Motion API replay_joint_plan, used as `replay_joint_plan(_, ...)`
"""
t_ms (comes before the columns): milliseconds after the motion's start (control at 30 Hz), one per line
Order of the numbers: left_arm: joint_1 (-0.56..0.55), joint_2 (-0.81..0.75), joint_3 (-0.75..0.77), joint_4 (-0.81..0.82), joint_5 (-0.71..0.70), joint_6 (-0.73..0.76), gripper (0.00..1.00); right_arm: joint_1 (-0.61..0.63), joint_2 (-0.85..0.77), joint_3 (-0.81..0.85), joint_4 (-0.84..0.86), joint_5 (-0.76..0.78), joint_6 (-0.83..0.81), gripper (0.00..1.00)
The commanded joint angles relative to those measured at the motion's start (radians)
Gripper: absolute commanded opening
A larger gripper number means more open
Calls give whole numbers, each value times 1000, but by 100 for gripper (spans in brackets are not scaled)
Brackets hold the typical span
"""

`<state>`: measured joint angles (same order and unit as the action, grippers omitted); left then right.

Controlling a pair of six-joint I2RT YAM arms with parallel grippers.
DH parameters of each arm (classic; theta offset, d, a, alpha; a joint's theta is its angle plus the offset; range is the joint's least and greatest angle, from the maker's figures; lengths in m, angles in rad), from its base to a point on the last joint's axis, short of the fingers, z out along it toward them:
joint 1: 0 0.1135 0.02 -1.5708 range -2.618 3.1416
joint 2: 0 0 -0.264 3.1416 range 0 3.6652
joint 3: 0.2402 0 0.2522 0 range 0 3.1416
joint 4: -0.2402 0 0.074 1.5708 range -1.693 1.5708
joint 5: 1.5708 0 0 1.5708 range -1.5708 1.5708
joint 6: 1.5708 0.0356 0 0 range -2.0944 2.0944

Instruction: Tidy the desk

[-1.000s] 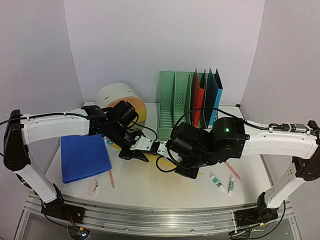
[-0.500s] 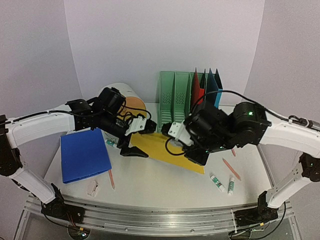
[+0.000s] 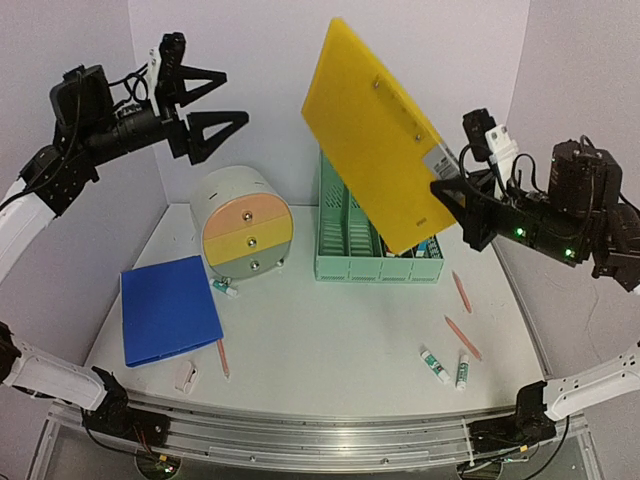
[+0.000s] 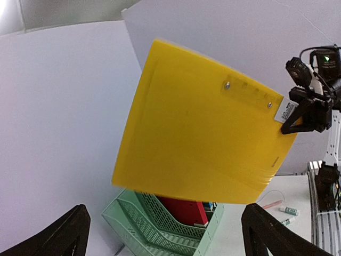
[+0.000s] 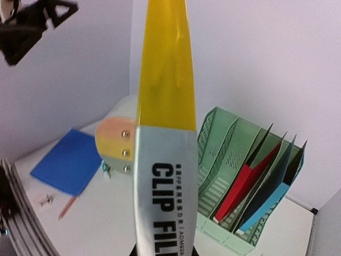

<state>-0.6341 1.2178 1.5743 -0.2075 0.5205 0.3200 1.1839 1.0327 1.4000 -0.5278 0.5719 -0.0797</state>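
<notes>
A yellow clip file [image 3: 375,135] hangs tilted in the air above the green file rack [image 3: 345,250]. My right gripper [image 3: 447,192] is shut on its lower spine corner. In the right wrist view the file's silver spine label [image 5: 165,197] fills the middle and hides the fingers. My left gripper [image 3: 232,97] is raised high at the upper left, open and empty, well apart from the file [image 4: 208,144]. The white desk [image 3: 330,340] lies far below both grippers.
The rack [image 5: 218,176] holds a red folder [image 5: 245,184] and a blue one [image 5: 272,197]. A round drawer unit [image 3: 245,225] stands left of it. On the desk lie a blue binder [image 3: 168,310], pencils [image 3: 462,338] and three glue sticks [image 3: 434,365].
The left gripper opened, let go of the yellow file and swung up to the upper left. The right arm lifted the file from the desk to high above the rack.
</notes>
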Motion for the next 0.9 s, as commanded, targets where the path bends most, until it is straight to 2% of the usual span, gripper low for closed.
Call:
replay_joint_plan(0,109,11,1,-29,53,-335,100,-14,88,8,516,71,19,0)
replay_joint_plan(133,186,14,-53,52,193,-525,100,-84,138,25,732,-164,32,0)
replay_joint_plan(233,254,59,-49,145,338,-702,100,-152,188,50,767,-390,87,0)
replay_joint_plan(300,282,79,-47,256,411,-790,100,-177,206,39,790,-474,129,0)
replay_joint_plan(467,290,96,-54,307,430,-822,100,-248,197,-87,1023,-650,274,0)
replay_joint_plan(667,290,133,-68,504,514,-969,100,-257,294,-78,1112,-780,380,0)
replay_joint_plan(767,290,142,-68,527,509,-998,99,-269,336,-67,1159,-831,422,0)
replay_joint_plan(867,294,145,-66,534,520,-1002,90,-282,362,-56,1189,-862,464,0)
